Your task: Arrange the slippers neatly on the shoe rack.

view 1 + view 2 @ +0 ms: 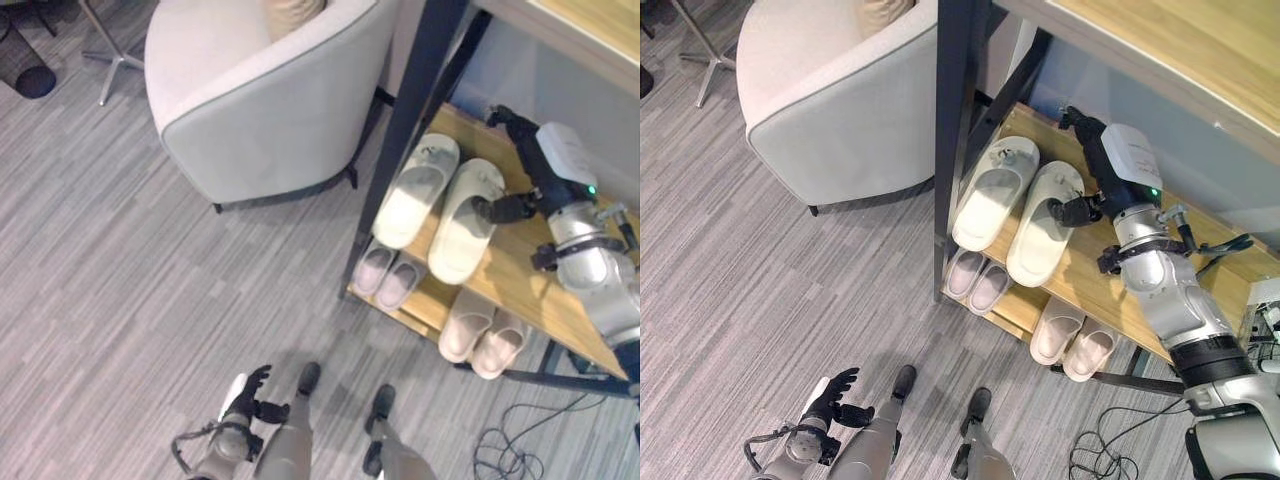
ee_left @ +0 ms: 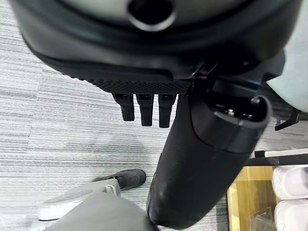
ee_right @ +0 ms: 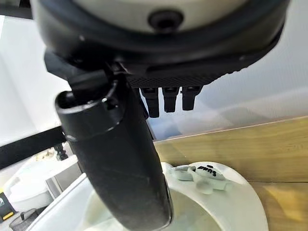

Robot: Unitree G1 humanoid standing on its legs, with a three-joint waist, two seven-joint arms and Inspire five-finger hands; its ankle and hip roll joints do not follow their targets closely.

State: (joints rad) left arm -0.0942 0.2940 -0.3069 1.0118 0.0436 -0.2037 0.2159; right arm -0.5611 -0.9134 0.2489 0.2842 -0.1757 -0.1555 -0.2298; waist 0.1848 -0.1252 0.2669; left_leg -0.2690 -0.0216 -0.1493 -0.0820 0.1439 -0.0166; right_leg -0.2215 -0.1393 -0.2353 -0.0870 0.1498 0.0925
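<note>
Down by the floor, left hand [image 1: 247, 396] is hanging with fingers relaxed, holding nothing. Right hand [image 1: 1087, 165] is reaching over the shoe rack [image 1: 1095, 268], fingers spread, thumb touching the right cream slipper [image 1: 1043, 226]; its mate [image 1: 991, 194] is lying just beside.

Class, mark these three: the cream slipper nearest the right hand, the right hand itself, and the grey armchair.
cream slipper [image 1: 462, 225], left eye view, on its footbed.
right hand [image 1: 1095, 165], right eye view, on its dark back.
grey armchair [image 1: 262, 135], left eye view, on its outer side wall.
</note>
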